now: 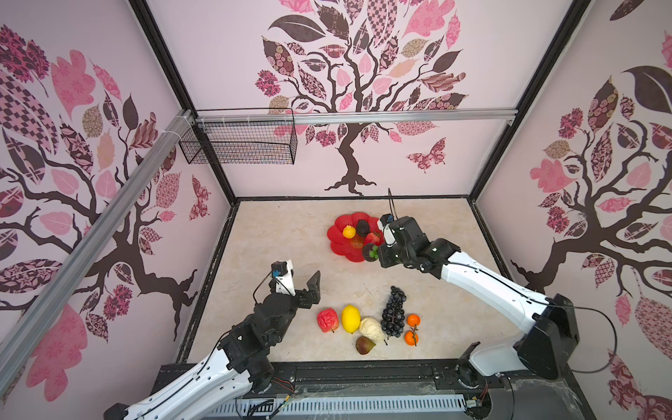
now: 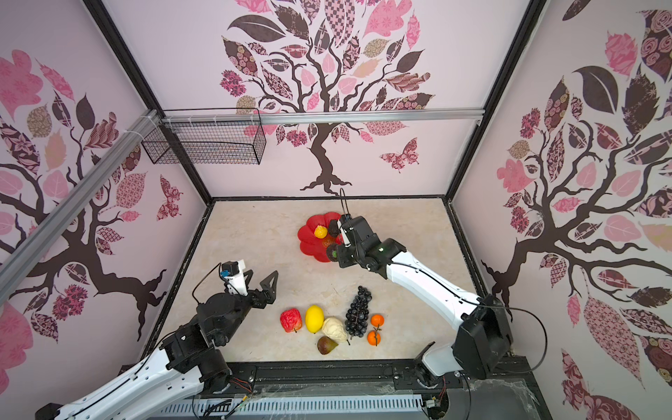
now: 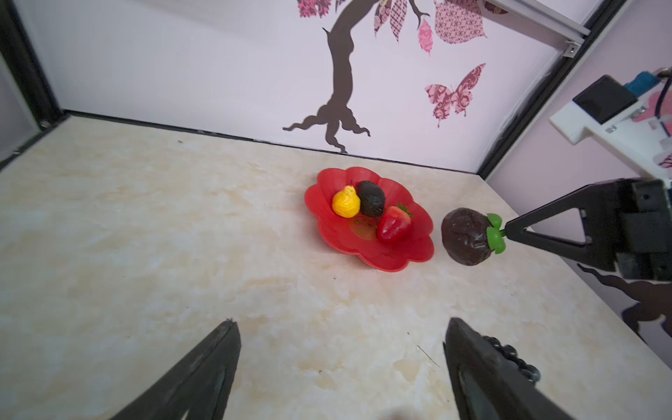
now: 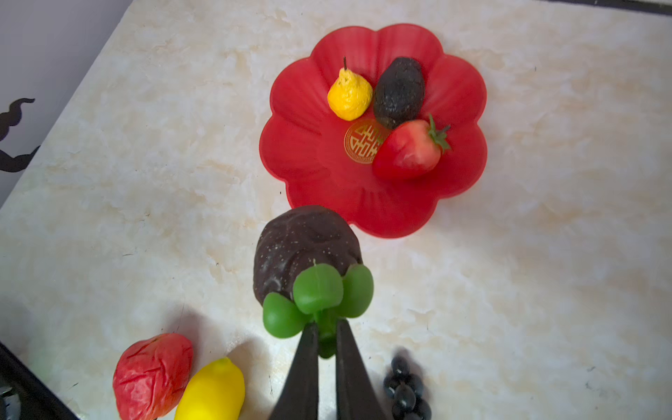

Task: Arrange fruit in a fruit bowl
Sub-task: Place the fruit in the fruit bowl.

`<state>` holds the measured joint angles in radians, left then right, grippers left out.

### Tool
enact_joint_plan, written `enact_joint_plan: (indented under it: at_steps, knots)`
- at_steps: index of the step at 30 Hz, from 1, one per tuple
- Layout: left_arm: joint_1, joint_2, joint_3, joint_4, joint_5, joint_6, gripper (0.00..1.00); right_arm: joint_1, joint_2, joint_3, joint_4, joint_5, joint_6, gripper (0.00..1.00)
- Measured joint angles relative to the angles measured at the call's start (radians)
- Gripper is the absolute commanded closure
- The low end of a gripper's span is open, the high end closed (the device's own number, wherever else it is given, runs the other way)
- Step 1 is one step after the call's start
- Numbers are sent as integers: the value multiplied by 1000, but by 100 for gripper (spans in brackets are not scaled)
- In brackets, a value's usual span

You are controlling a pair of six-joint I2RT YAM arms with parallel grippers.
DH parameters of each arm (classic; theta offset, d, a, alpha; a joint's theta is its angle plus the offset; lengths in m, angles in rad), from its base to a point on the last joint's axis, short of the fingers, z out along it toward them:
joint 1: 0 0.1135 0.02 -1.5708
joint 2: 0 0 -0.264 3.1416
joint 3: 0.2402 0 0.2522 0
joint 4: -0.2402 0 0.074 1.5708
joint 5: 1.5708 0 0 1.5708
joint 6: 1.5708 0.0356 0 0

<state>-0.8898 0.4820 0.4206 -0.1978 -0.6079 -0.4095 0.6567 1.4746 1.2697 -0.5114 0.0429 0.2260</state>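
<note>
Jaws of the right gripper [image 1: 376, 253] pinch the green stem of a dark round fruit [image 1: 370, 252] at the edge of the fruit bowl [image 1: 336, 234] in a top view, and the left gripper [image 1: 300, 283] stands spread and empty. The bowl holds a pear [image 1: 349, 231], an avocado [image 1: 362, 228] and a strawberry [image 1: 374, 238]. On the table [image 1: 272, 236] nearer the robot lie an apple [image 1: 326, 320], lemon [image 1: 351, 319], cream knobbly piece [image 1: 371, 329], grape bunch [image 1: 394, 312], two oranges [image 1: 413, 320] and a fig [image 1: 364, 344]. A wire basket [image 1: 240, 142] hangs on the back rail. The left wrist view shows the dark fruit held just beside the bowl's rim. The right wrist view shows the strawberry lying partly over the bowl's gold mark [image 4: 360, 142].
</note>
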Motion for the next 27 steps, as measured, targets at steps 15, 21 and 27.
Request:
enact_joint_plan:
  at_steps: [15, 21, 27]
  knots:
    - [0, -2, -24, -38, -45, 21, 9, -22, 390, 420, -172, 25, -80, 100]
    - [0, -43, -24, -55, -46, 20, 8, -26, 502, 529, -214, 29, -95, 100]
    - [0, -64, -24, -63, -54, 18, 7, -39, 606, 619, -269, 32, -100, 100]
